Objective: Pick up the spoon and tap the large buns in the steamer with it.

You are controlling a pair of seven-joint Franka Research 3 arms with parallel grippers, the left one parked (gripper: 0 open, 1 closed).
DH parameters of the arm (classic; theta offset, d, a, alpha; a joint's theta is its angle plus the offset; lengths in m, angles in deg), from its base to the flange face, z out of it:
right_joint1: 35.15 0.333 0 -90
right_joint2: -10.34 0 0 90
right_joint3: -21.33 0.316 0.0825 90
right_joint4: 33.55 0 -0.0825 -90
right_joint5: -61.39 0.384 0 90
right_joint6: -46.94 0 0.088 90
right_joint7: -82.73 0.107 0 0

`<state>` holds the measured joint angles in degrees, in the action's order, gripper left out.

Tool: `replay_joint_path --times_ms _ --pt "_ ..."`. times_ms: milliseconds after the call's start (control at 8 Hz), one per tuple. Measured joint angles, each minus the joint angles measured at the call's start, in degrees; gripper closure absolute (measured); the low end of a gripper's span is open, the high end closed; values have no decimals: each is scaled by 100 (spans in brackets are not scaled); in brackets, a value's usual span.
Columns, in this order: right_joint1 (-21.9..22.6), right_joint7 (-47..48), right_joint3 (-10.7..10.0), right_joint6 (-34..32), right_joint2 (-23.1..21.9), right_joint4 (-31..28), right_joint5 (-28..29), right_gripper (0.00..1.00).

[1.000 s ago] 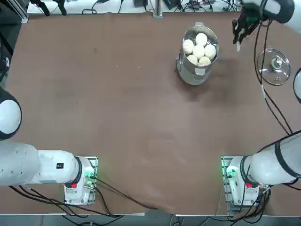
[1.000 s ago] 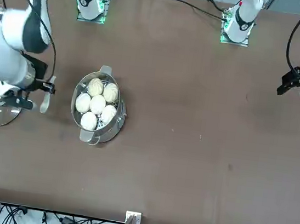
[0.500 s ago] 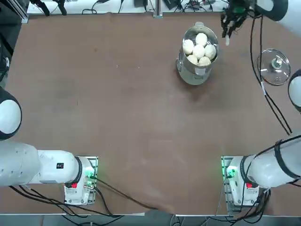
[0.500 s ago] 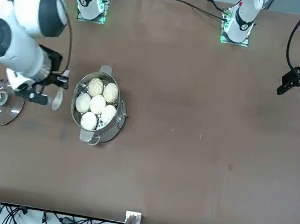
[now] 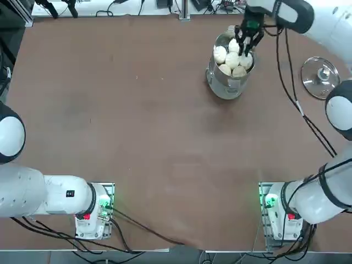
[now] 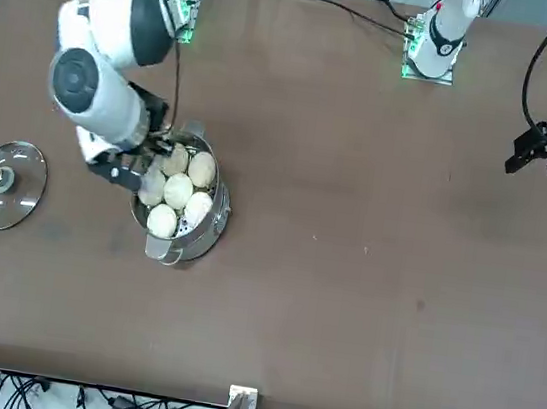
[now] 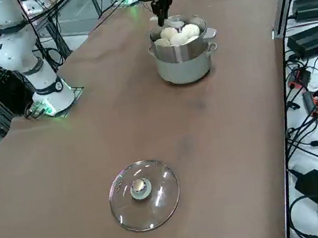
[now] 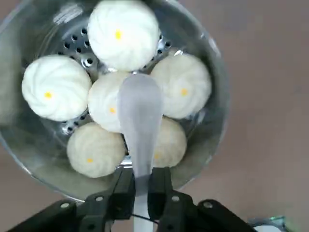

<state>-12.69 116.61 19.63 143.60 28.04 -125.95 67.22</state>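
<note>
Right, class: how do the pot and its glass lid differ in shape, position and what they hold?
The pot is deep, while the lid is shallow. The pot holds buns, with the gripper and its spoon above; the lid lies apart on the table, holding nothing. Both are round.

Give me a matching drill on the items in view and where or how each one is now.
Things:
1. round glass lid with a metal knob
2. white spoon
3. round white buns
4. right tool

Places and states:
A. grouped inside the shiny steel steamer
B. flat on the brown table, apart from the steamer
C. shut on the spoon's handle, above the steamer
D. held, its broad end reaching over the buns

Pairs: 1-B, 2-D, 3-A, 4-C
</note>
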Motion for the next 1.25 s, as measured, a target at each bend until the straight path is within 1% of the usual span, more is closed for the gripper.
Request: replay_joint_path --times_ms 375,875,1250 --pt "24 8 0 10 373 24 64 83" --pt "30 1 -2 -43 836 423 65 83" --pt "30 0 -6 -253 905 548 65 83"
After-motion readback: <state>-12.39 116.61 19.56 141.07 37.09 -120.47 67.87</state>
